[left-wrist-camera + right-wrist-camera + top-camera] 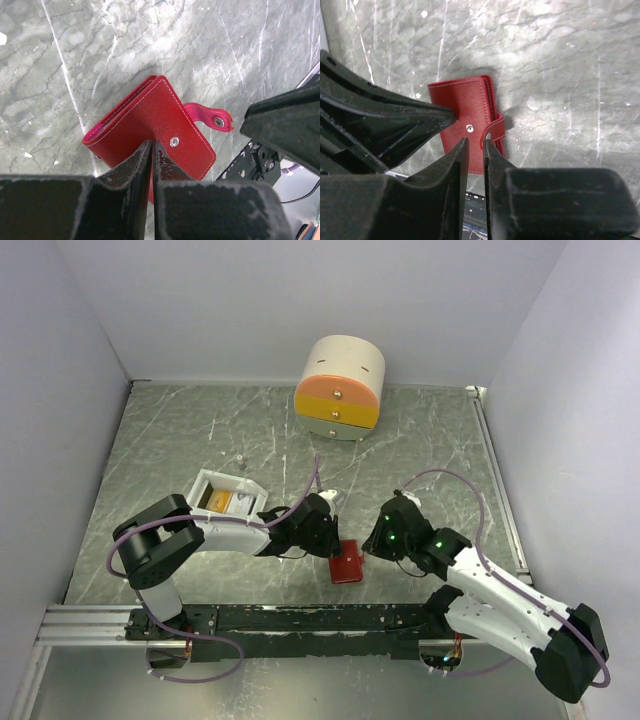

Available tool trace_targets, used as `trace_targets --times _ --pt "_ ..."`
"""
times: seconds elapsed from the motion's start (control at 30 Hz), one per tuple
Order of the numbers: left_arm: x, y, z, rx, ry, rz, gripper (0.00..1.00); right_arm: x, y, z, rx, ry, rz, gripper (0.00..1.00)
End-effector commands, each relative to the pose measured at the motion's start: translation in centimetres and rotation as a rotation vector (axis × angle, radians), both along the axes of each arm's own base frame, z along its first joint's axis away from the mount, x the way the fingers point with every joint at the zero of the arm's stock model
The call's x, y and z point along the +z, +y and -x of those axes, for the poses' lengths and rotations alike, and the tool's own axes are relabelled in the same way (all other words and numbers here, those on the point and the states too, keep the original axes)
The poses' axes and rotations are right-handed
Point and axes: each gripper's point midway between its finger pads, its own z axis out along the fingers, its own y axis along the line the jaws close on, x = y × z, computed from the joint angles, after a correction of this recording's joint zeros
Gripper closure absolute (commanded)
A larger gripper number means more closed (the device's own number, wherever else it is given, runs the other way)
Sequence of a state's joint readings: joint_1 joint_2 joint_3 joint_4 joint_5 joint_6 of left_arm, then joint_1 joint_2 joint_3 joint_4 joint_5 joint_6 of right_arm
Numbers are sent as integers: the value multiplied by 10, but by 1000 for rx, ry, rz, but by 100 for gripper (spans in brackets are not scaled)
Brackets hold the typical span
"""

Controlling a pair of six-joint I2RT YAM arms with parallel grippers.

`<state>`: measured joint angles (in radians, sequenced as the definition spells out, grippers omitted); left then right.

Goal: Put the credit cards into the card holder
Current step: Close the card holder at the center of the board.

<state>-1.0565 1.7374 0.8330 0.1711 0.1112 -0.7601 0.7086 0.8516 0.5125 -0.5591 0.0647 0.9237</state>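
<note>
From my station I see the card holder point(348, 565) lying closed on the marble table point(190, 430), near the front edge and between the two arms. The left gripper point(152, 145) has its jaws drawn almost together with only a thin slit between them. Its tips sit on the red cover just beside the snap stud point(173, 142), and I cannot tell whether they pinch the cover or only press on it. The right gripper point(476, 142) has its jaws narrowly parted, with the unfastened strap tab point(210, 116) just at their tips. An orange-gold credit card point(212, 500) lies in the white tray point(205, 478) to the left. A round drawer box point(340, 390) stands at the back.
</note>
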Motion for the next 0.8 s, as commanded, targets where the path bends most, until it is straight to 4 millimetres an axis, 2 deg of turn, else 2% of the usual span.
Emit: trace_targets --times 0.0,0.27,0.4,0.53,0.77 --pt "-26 18 4 9 5 -105 82 -11 -16 -2 -81 20 36 83" --pt "-23 18 5 8 -2 -100 82 -28 -21 -3 -128 60 36 81" --pt "-21 18 6 9 -2 -93 82 -43 -14 4 -104 110 -11 82" --pt "-20 17 5 9 -6 -92 82 -42 2 3 -57 98 -92 82" --pt "-19 14 6 2 -9 -90 82 -43 -1 2 -55 83 -81 82"
